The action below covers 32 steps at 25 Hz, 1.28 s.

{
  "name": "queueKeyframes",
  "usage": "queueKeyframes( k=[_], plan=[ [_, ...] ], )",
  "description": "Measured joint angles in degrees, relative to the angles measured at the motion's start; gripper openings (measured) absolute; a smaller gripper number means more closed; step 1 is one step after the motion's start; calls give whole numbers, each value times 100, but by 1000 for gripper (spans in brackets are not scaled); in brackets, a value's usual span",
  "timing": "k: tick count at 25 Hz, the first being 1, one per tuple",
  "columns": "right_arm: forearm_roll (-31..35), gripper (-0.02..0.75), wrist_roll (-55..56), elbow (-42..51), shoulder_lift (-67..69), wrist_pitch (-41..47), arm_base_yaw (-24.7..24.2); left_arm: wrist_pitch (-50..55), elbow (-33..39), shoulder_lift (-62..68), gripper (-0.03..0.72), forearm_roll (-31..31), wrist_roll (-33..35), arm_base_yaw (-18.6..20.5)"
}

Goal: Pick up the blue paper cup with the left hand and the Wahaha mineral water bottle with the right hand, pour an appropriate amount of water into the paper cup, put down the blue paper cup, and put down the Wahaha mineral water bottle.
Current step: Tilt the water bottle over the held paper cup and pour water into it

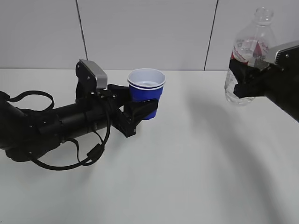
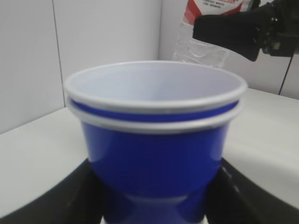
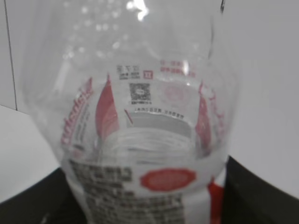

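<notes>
Left of centre on the white table, the left hand reaches in from the left edge and holds the blue paper cup upright and clear of the tabletop, its black jaws clamped on the lower part of the cup's wall. The cup is deep blue outside and white inside, with two white rims one just above the other — it looks like two cups nested. In the left wrist view the cup fills most of the picture, with a dark finger on either side of its base; whether there is water inside cannot be told from here.

At the far right, the right hand comes in from the right edge and holds the Wahaha mineral water bottle in the air, well apart from the cup and higher than it. Its jaws are closed around the bottle's body, about the red-and-white label band. The bottle stands roughly upright, its open neck uppermost and leaning slightly to the right, with no cap on it. The right wrist view shows the clear bottle close up — red print, a small code square, and a water line across the lower part.

A grey-white panelled wall stands behind the table.
</notes>
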Motion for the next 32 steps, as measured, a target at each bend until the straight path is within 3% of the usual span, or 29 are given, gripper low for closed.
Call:
queueKeyframes(
  k=[15, 32],
  plan=[
    [-481, 452, -1637, -663, 0, 208, 0, 0, -9, 194, 444, 0, -314, -514],
    [-838, 452, -2902, -664, 0, 233, 0, 0, -72, 245, 443, -238, -330, -893]
  ],
)
